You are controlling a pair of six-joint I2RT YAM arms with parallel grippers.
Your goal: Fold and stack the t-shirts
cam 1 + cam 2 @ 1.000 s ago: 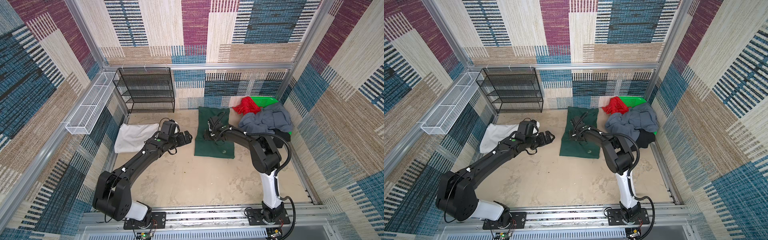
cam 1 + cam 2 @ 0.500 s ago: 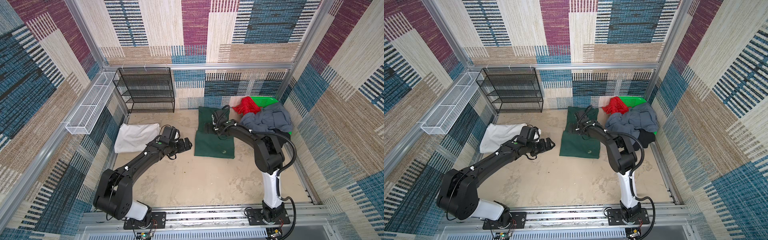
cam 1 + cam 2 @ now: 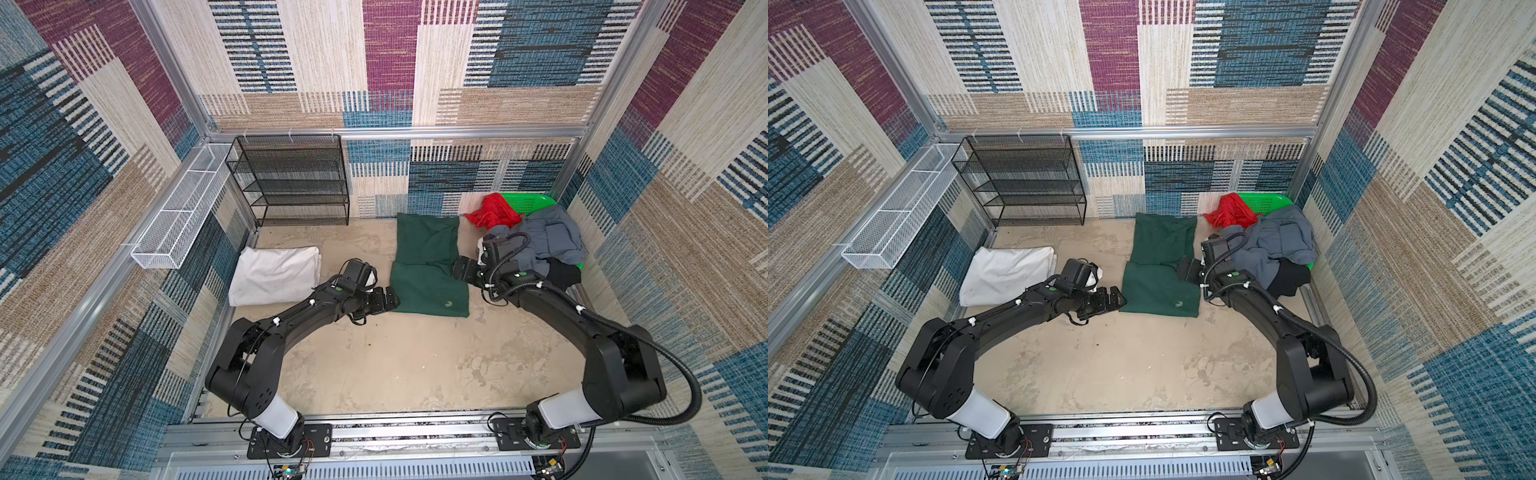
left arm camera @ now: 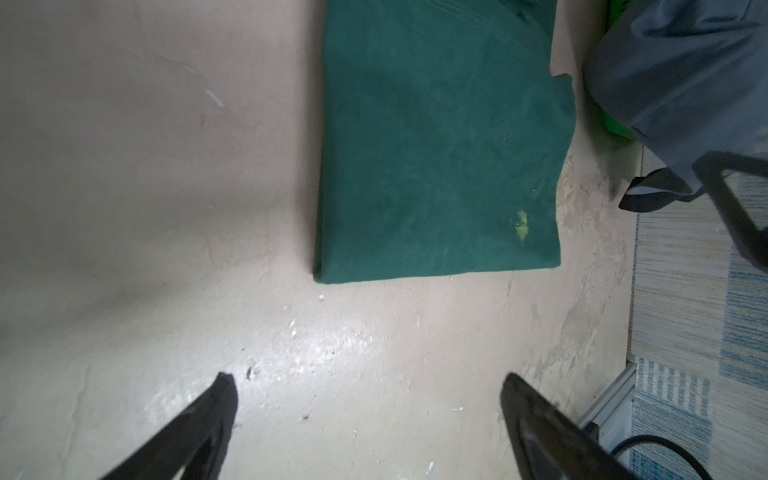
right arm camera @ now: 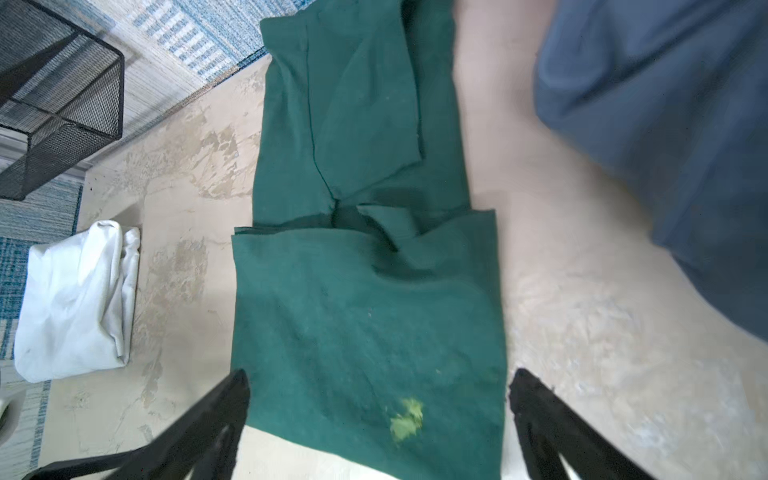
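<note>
Dark green t-shirt [image 3: 428, 286] folded mid-bench.
Flanked by left gripper [image 3: 390, 300] and right gripper [image 3: 457, 269], both jaws apart, gripping nothing.

The dark green t-shirt [image 3: 428, 274], the white t-shirt [image 3: 274, 274] and the grey-blue t-shirt [image 3: 552, 237] are seen as soft matt cloth, the white one creased. The tabletop [image 3: 395, 365] is shown as a worn, scuffed beige surface with faintly shiny patches. The rack [image 3: 291, 183] is made of black metal mesh, the basket [image 3: 528, 203] of bright green perforated plastic.
</note>
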